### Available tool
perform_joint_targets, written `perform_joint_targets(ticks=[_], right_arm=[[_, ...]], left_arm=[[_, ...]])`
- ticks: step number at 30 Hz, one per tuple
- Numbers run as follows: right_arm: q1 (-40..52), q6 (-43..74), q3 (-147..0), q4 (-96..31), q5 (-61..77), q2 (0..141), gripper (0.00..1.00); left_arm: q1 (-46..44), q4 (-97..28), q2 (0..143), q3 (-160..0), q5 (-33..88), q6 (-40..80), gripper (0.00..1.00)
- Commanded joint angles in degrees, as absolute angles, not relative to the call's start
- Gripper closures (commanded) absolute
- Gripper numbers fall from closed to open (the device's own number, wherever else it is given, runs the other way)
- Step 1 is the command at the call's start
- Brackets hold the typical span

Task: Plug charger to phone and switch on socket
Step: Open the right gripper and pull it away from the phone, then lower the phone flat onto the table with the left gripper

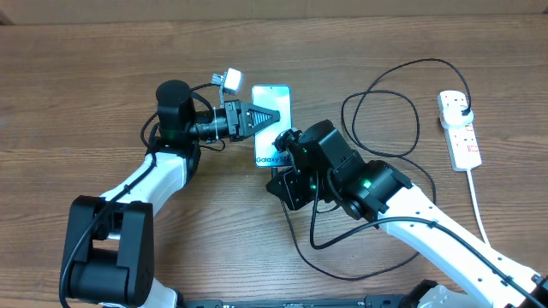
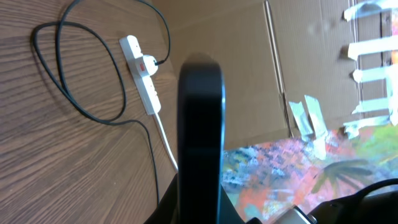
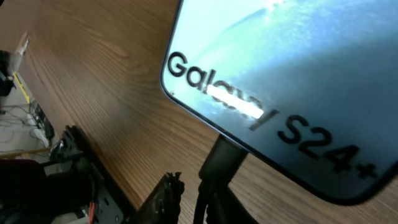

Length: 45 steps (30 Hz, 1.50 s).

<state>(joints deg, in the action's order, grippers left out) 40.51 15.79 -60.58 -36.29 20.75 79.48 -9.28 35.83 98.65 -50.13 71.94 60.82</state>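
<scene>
Loops of the charger [image 1: 418, 128] bar the way to the socket [image 1: 460, 128]; the table [image 1: 86, 77] lies open far left.

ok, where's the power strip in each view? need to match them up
Overhead: power strip near the right edge, upper half of the frame.
Left wrist: upper left, lying on a slant.
Right wrist: not in it; the phone fills the upper right of the frame.
Shared landmark: the looped black cable beside the power strip in the overhead and left wrist views.
</scene>
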Motion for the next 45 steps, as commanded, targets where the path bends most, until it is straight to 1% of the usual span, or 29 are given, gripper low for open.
perform_joint_targets(ticks=[1,3,5,7,9,10,12,15,17,23,24,28,31,34,37,42,44,45], right_arm=[[39.3,14.9,-67.3,-32.4,14.5,77.2,0.68],[39.3,14.7,-67.3,-33.7,12.6,75.6,0.59],[39.3,14.8,-67.3,-35.8,8.8,73.3,0.46],[39.3,14.8,-67.3,-38.2,5.1,70.4,0.38],[39.3,14.8,-67.3,-42.0,1.1,66.0,0.26],[39.3,14.8,-67.3,-43.4,0.0,64.4,0.20],[39.2,14.8,-67.3,-47.3,-2.8,59.6,0.00],[39.2,15.0,-67.3,-52.8,-6.5,52.0,0.00],[39.2,15.0,-67.3,-55.4,-8.3,47.6,0.00],[39.2,15.1,-67.3,-59.8,-12.8,37.5,0.00],[39.2,15.3,-67.3,-60.8,-13.1,35.7,0.00],[39.2,18.5,-67.2,-62.8,-13.7,35.3,0.00],[39.2,21.1,-67.1,-63.9,-14.5,35.3,0.00],[39.2,24.2,-67.2,-63.4,-14.5,35.3,0.00],[39.2,25.3,-67.2,-62.3,-14.5,35.3,0.00],[39.2,25.3,-67.2,-59.9,-14.5,35.3,0.00],[39.2,25.3,-67.2,-59.2,-14.5,35.3,0.00],[39.2,25.3,-67.1,-58.7,-14.5,35.3,0.00]], left_arm=[[-14.0,35.0,98.7,-48.5,83.2,57.6,0.96],[-14.0,35.0,98.7,-48.5,82.3,57.5,0.96],[-14.0,35.0,98.7,-48.5,82.1,56.1,0.96],[-14.2,35.0,98.7,-48.5,82.1,53.9,0.96],[-14.4,35.0,98.7,-48.5,82.1,52.4,0.96],[-14.5,35.2,98.7,-48.5,82.1,51.7,0.96],[-15.2,36.9,98.7,-48.5,82.1,51.4,0.96],[-16.8,41.4,98.7,-48.5,81.5,52.7,0.96],[-18.3,43.6,98.7,-48.5,78.0,55.0,0.96],[-20.2,43.2,98.7,-48.6,66.7,54.6,0.96],[-20.2,40.4,98.7,-48.9,61.1,54.9,0.96],[-20.1,28.8,98.7,-52.2,50.0,56.1,0.96],[-20.1,24.1,98.7,-56.7,44.2,59.1,0.96],[-20.3,20.5,98.7,-62.9,41.3,59.7,0.96],[-20.3,12.7,99.1,-70.0,40.9,55.4,0.96],[-20.3,-8.8,101.6,-81.9,39.4,44.8,0.96],[-20.4,-15.2,103.6,-85.6,39.4,41.3,0.96],[-20.4,-21.1,106.1,-88.8,39.4,37.0,0.95]])
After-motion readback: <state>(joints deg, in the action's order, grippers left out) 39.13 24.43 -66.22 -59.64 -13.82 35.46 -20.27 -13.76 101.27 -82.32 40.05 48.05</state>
